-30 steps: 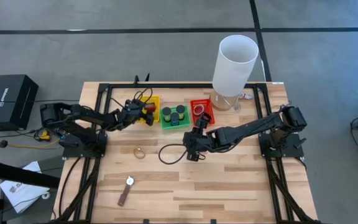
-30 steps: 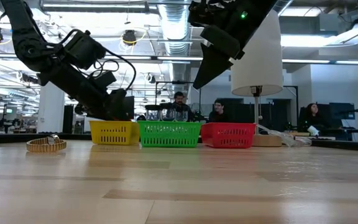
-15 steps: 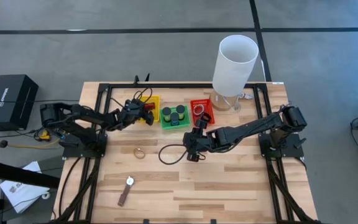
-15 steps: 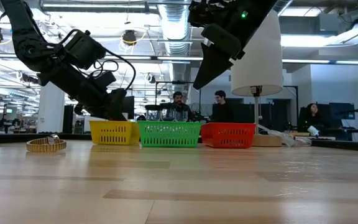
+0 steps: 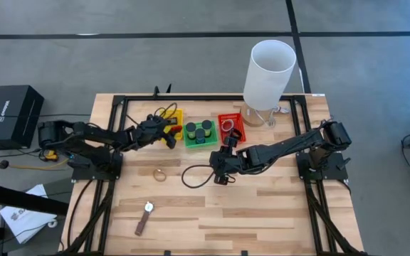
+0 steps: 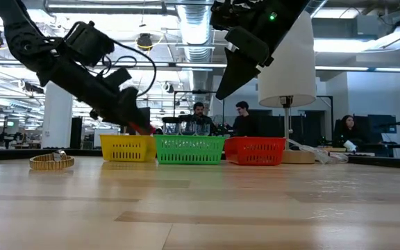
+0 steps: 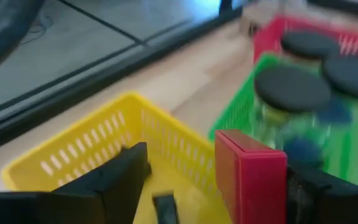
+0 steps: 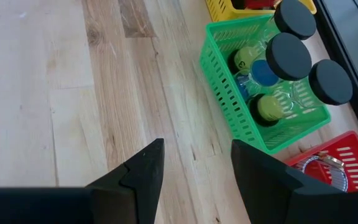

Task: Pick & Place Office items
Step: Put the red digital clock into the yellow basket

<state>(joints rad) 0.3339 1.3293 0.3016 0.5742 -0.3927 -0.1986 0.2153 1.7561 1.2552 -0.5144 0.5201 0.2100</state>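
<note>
The left gripper (image 7: 210, 180) was open around a red block (image 7: 250, 174) over the yellow tray's rim (image 7: 73, 149); only the right wrist view showed the right gripper (image 8: 194, 165) open above bare surface (image 8: 55, 93).

High view: overhead, facing down at a slant, taking in the whole table (image 5: 212, 213) and surrounding floor. Low view: at tabletop level, facing across the boards into the room behind. Left wrist view: very close over the yellow tray (image 7: 98, 168), apparently angled toward the green tray (image 7: 247, 112); focus is poor. Right wrist view: looking down at bare boards from nearby. All four views share the green tray.
</note>
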